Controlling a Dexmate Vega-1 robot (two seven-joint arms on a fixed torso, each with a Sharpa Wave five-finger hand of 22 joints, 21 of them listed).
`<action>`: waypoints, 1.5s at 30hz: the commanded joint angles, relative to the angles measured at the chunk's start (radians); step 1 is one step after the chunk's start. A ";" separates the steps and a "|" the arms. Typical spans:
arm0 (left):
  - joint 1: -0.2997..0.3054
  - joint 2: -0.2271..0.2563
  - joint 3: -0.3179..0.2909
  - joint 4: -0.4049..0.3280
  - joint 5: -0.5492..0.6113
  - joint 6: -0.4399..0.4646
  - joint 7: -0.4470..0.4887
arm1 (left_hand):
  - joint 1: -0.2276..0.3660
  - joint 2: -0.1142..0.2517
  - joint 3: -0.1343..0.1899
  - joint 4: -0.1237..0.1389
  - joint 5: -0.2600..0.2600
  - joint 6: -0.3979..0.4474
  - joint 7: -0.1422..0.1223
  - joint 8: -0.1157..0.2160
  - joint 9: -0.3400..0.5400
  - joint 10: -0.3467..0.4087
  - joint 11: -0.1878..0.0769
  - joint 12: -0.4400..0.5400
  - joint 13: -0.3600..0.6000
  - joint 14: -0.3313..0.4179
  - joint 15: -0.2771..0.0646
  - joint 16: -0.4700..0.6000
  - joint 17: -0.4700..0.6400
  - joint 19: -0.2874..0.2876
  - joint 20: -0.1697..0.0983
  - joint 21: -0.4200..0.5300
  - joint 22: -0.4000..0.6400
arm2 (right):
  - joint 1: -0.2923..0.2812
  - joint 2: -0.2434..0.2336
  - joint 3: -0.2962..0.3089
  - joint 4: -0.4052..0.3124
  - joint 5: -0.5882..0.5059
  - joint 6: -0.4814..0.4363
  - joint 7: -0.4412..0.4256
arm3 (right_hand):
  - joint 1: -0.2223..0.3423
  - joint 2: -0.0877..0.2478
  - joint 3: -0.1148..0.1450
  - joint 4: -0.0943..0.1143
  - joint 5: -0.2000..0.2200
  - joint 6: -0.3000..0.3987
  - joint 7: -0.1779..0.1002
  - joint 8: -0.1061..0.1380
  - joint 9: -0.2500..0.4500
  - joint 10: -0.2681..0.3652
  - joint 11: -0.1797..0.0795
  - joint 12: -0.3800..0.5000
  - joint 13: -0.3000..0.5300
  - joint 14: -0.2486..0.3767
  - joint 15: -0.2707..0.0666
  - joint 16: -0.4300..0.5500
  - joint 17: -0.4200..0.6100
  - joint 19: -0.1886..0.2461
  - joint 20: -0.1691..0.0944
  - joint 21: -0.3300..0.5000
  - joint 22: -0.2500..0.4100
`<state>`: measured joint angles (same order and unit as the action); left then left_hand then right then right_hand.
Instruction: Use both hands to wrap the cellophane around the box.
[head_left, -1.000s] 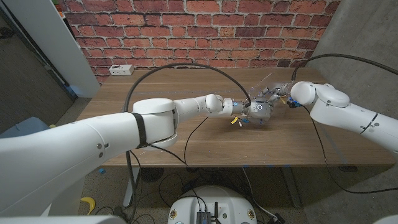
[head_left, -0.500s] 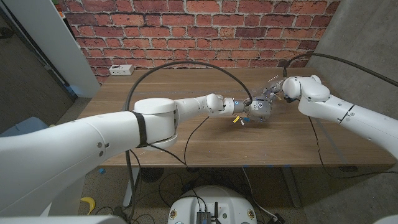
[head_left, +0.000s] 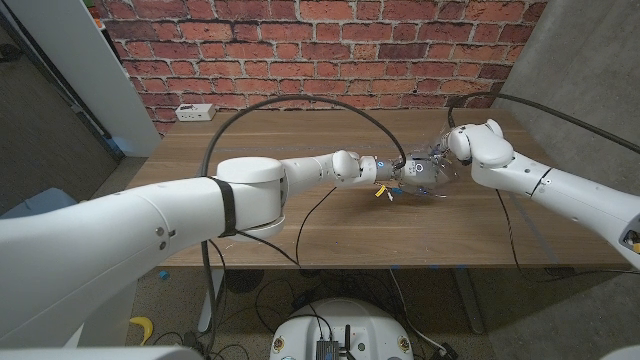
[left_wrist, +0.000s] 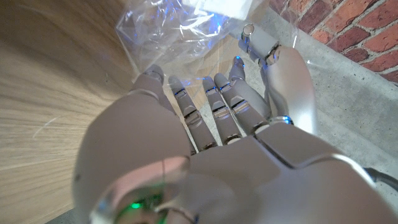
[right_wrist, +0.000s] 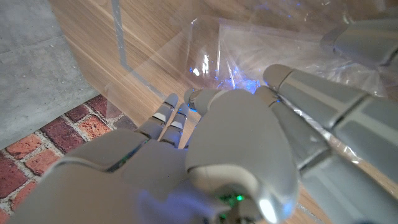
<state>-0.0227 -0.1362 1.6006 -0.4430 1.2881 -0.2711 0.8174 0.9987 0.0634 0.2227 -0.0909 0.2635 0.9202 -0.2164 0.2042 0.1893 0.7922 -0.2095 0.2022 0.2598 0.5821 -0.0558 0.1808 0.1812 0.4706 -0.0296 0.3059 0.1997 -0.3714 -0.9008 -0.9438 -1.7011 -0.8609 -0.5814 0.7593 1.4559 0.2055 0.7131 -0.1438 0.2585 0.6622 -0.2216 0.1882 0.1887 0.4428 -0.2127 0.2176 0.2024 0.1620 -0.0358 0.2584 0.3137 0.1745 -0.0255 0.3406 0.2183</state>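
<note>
Since a second ago the right hand (head_left: 440, 158) has swung in toward the left hand (head_left: 400, 178), both pressing fingers into the crinkled cellophane (head_left: 425, 170) at table (head_left: 250, 130) centre-right, about 2 o'clock; box hidden, grips unclear, no legible writing

Arms: glossy white rounded shells, black band on the left upper arm, black cables looping off both. Left hand (left_wrist: 205, 124) and right hand (right_wrist: 249, 124) grey-silver, segmented fingers, green LED at each wrist.
</note>
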 joint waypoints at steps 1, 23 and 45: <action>0.007 0.020 -0.028 0.009 0.038 -0.040 0.189 | -0.101 -0.001 0.001 0.032 0.005 -0.110 -0.001 -0.023 -0.005 -0.072 0.003 -0.008 0.000 -0.037 -0.162 -0.002 0.003 -0.013 0.039 -0.010 0.001 | -0.038 0.011 0.021 -0.003 -0.128 0.039 0.085 | 0.012 -0.002 0.003 -0.007 -0.003 -0.007 0.003 -0.001 0.005 0.001 -0.008 0.000 0.004 -0.005 -0.169 -0.002 0.004 0.001 -0.004 0.006 0.002; 0.267 0.253 -0.636 -0.302 0.155 -0.450 0.300 | -0.229 0.065 0.045 0.068 -0.020 -0.143 0.009 0.004 -0.003 -0.125 0.003 0.016 0.006 -0.033 -0.161 0.016 0.004 -0.028 0.067 -0.012 0.004 | -0.130 0.008 0.086 -0.056 -0.214 0.057 0.092 | 0.027 -0.011 -0.007 -0.017 -0.014 -0.042 0.003 -0.006 0.005 -0.022 -0.007 -0.011 0.002 -0.006 -0.171 -0.005 0.008 0.006 -0.004 0.016 0.000; 0.354 0.415 -0.577 -0.567 -0.231 -0.168 0.071 | -0.361 0.037 0.080 0.049 -0.074 0.053 0.107 0.097 0.027 0.043 0.047 0.136 0.075 0.127 -0.140 0.056 0.031 -0.047 0.135 -0.005 0.019 | -0.201 -0.005 0.149 -0.092 -0.212 0.041 0.075 | 0.014 -0.016 -0.020 -0.008 -0.030 -0.069 0.003 -0.005 0.005 -0.047 -0.007 -0.019 0.002 -0.008 -0.170 -0.013 0.006 0.014 -0.006 0.027 -0.006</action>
<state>0.1964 0.1079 1.2027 -0.7173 1.4419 -0.6810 1.1135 0.7667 0.1235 0.2633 -0.0266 0.2386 0.7887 -0.1992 0.2100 0.1855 0.6748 -0.2001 0.2227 0.2677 0.5571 -0.0520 0.1956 0.1849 0.4351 0.0360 0.2871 0.2029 -0.4962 -0.8923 -0.8608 -1.7539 -1.0698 -0.5229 0.8495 1.4819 0.2028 0.7052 -0.1601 0.2448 0.6221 -0.2153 0.1881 0.1887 0.4231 -0.2190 0.2090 0.2022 0.1569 -0.0412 0.2567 0.3181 0.1733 -0.0268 0.3521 0.2173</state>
